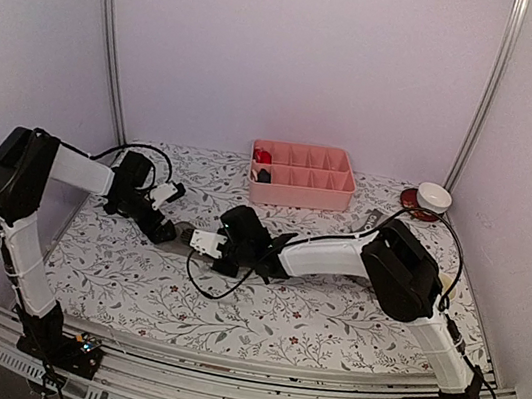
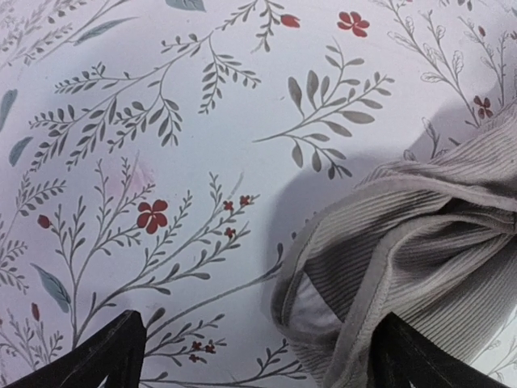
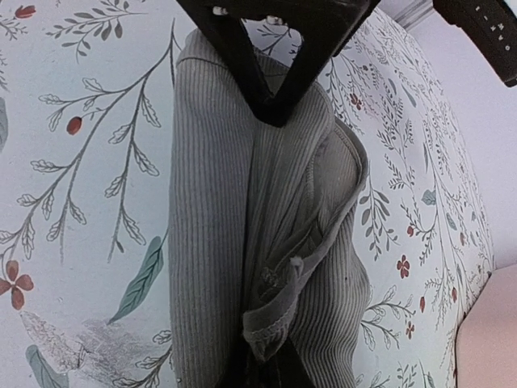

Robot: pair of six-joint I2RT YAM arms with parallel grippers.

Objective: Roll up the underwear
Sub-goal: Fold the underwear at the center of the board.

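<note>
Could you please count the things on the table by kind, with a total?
Grey garments: 1, the briefs; a dark lettered band behind the right arm may be a second.
Pink tray: 1
Small items in the tray: 2
White bowl: 1
Red disc: 1
Total: 6, or 7 with the band.

Two grippers show: one left gripper (image 2: pixel 258 365) and one right gripper (image 3: pixel 275 113). One grey ribbed garment (image 3: pixel 218 242) lies between them. Far back stands one pink tray (image 1: pixel 299 195) holding one red item (image 1: pixel 263 157) and one dark item (image 1: pixel 264 175), with one white bowl (image 1: pixel 434 197) far right.
</note>
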